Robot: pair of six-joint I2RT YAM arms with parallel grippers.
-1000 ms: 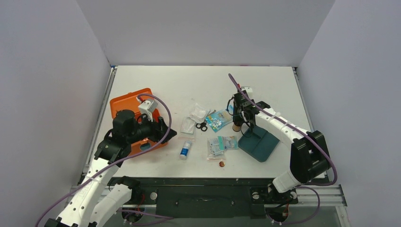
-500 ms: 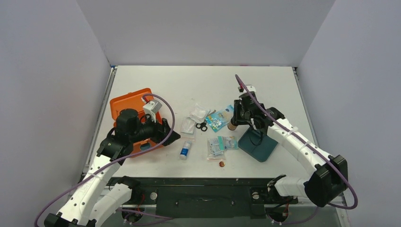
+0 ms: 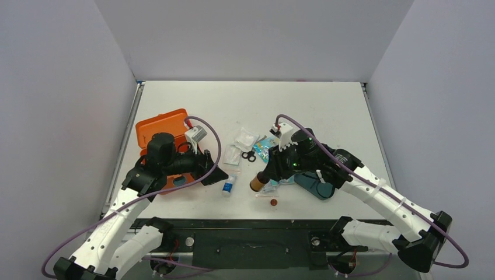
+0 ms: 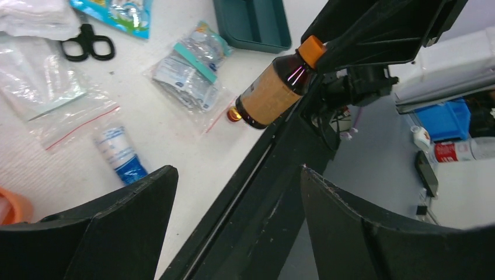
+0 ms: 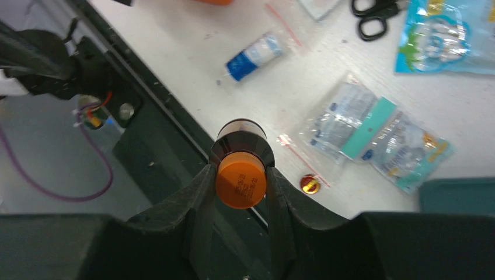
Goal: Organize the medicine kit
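Plain grey walls enclosed a white tabletop [image 3: 327,111]. The medicine kit [image 3: 157,129], an orange rectangular plastic box, lay at the tabletop's left side, partly hidden behind the left arm. The left arm's jaws were spread wide and empty, hovering just right of the kit, near a small white tube with a blue label [image 3: 228,185]. The right arm's jaws pinched a brown bottle with an orange cap [image 5: 240,181] at its capped end, holding it tilted above the tabletop's near edge. Clear zip bags of sachets [image 5: 373,131], black-handled scissors [image 3: 249,156] and a teal plastic divided tray [image 4: 251,23] lay nearby. A small coppery disc [image 3: 273,202] sat beside the bags.
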